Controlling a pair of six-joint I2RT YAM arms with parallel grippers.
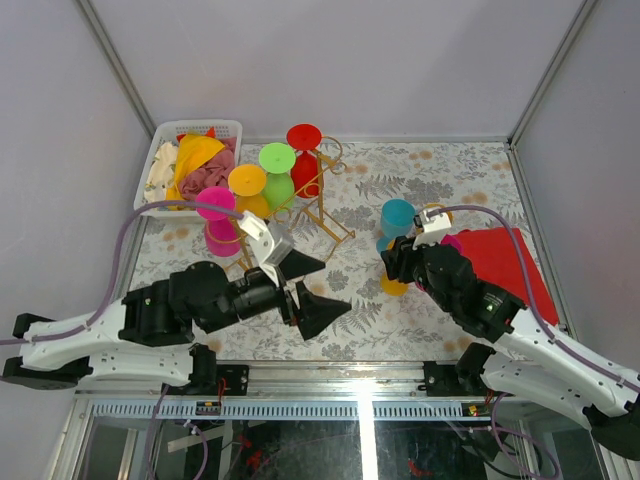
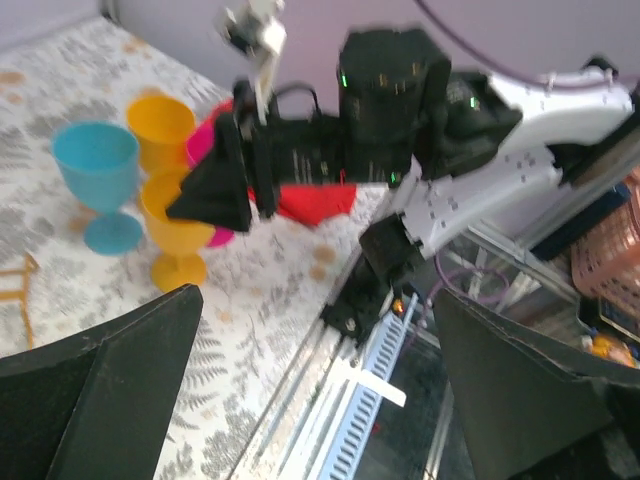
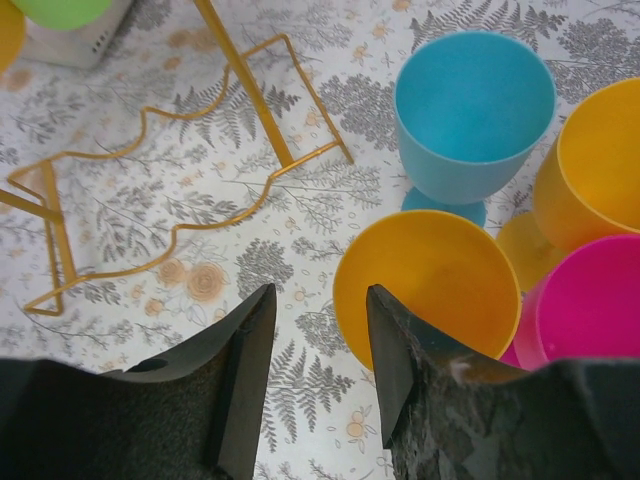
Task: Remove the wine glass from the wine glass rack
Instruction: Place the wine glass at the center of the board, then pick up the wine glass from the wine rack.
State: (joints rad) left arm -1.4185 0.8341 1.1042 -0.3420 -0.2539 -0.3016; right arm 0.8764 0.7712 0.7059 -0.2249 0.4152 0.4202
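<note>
Thin gold wire rack (image 3: 250, 90), wavy base; smooth orange goblet (image 3: 430, 290)

**Both arms reaching inward, both grippers open**

The left arm (image 1: 110, 340) is laid low along the near edge, with its white links at the left and its black wrist links angled toward the middle. The left gripper (image 1: 337, 286) is pointed to the right and spread wide. Its two black triangular fingers (image 2: 120, 390) are seen well apart in the left wrist view. The right arm (image 1: 545, 345) is stretched from the near right corner up and to the left. The right gripper (image 1: 390, 262) is tilted downward. Its jaws are parted by a narrow gap, seen between the fingers (image 3: 240, 380) in the right wrist view.
</note>
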